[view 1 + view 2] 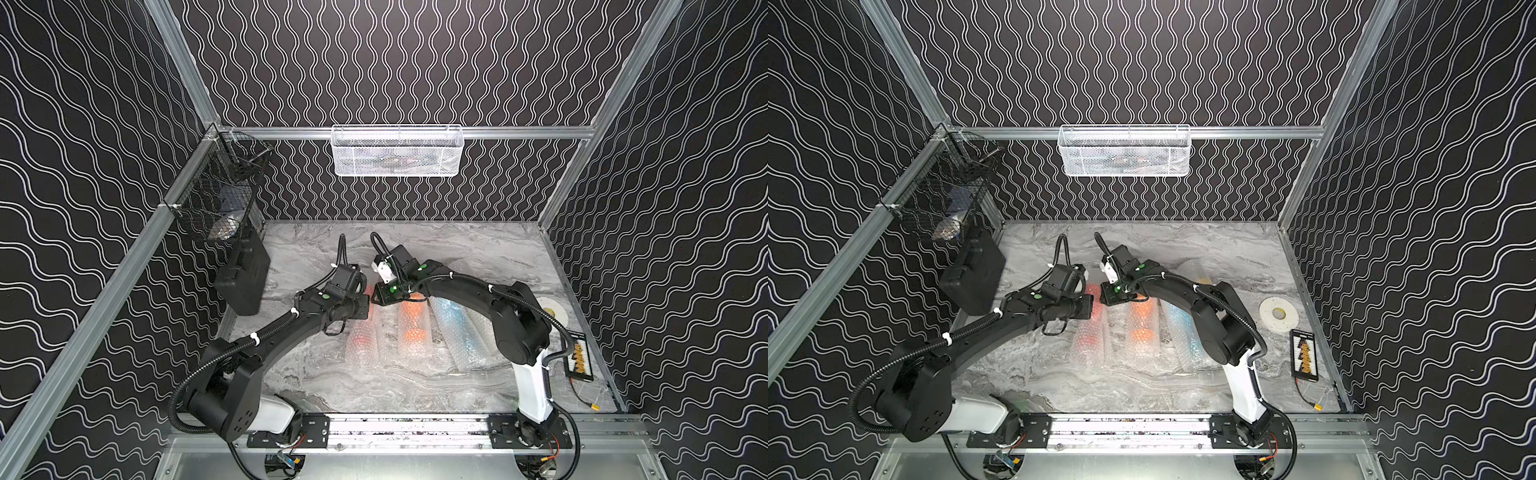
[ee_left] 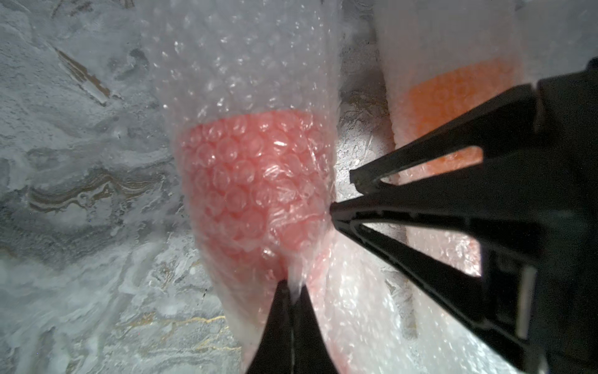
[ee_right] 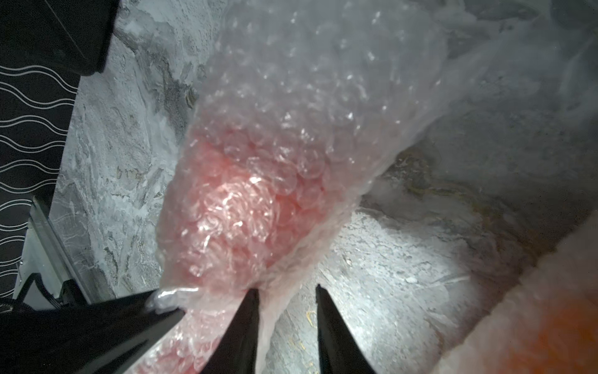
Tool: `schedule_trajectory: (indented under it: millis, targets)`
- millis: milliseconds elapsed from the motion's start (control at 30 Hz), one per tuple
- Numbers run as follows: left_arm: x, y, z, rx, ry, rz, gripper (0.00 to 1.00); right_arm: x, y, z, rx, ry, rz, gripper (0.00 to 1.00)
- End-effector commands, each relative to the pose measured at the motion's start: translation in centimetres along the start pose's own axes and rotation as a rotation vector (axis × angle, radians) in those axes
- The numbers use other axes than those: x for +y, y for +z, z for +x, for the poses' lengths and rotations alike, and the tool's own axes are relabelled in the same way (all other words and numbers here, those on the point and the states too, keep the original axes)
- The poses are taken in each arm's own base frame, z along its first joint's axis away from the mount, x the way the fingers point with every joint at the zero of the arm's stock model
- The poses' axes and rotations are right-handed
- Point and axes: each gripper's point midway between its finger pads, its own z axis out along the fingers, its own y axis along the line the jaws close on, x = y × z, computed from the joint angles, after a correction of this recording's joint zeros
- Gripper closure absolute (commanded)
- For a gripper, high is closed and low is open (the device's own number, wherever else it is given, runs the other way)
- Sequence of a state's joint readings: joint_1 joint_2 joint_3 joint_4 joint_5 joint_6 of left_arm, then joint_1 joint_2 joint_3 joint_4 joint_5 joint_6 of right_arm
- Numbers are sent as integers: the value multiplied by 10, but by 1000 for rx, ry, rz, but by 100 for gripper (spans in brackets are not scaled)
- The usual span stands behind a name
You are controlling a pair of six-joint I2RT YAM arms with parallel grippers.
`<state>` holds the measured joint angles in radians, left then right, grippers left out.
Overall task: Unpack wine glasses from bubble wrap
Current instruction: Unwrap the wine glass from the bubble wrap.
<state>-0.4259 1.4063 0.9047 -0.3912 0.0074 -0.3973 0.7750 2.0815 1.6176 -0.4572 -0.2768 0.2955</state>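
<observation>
**Step in hand:** opening the red roll. Judging by what lies on the worktop, no glass is out yet.

**Layout:** In a top view, four rolls of bubble wrap lie side by side on the marble worktop (image 1: 374,386) between the arms. They are the red roll (image 1: 362,336), the orange roll (image 1: 413,322), the blue roll (image 1: 455,328) and one partly hidden by the right arm, and all look fully wrapped. Both wrists meet over the far end of the red roll.

**Left fingers** (image 2: 275,330): pressed together, pinching a fold of the bubble wrap (image 2: 239,64) at the red roll's end. The film puckers at the tips. The red wine glass (image 2: 249,181) shows only as a pink blur inside the wrap, lying down on the worktop.

**Right fingers** (image 3: 333,333): spread, with the wrap's edge and bare worktop in the gap. One tip touches the roll's edge, just beside the left pinch.

**Judgement:** the left side has a hold on the wrap and the right side has none.
- The next move calls for the right fingers to close on a separate layer.
- The two must then draw apart so the sheet peels open rather than the whole roll lifting.
- I cannot tell which layer is the free edge.
- The orange roll lies just beside, so the pull should go away from it.
</observation>
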Motion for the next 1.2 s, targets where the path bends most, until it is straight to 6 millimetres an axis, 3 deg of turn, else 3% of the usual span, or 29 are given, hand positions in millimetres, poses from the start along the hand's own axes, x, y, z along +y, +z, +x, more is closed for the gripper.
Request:
schedule_trajectory:
  millis: [0, 200, 500, 600, 733, 867, 1167]
  targets:
    - [-2, -4, -6, -19, 3, 1, 98, 1, 3, 5, 23, -2, 6, 68]
    - [-4, -2, -4, -15, 0, 6, 98, 10, 5, 7, 26, -4, -19, 63]
    - [-6, -1, 0, -13, 0, 9, 98, 13, 16, 9, 42, 0, -31, 64]
    - [-5, -1, 1, -11, 1, 7, 99, 13, 20, 11, 47, 5, -39, 68]
    - [-4, -3, 2, -14, 4, 0, 99, 12, 22, 11, 38, 9, -39, 83]
    - [-1, -4, 2, -14, 8, -11, 100, 8, 21, 10, 24, 9, -25, 92]
    - [14, 1, 15, 32, 17, -88, 100, -1, 18, 9, 4, 26, 9, 99]
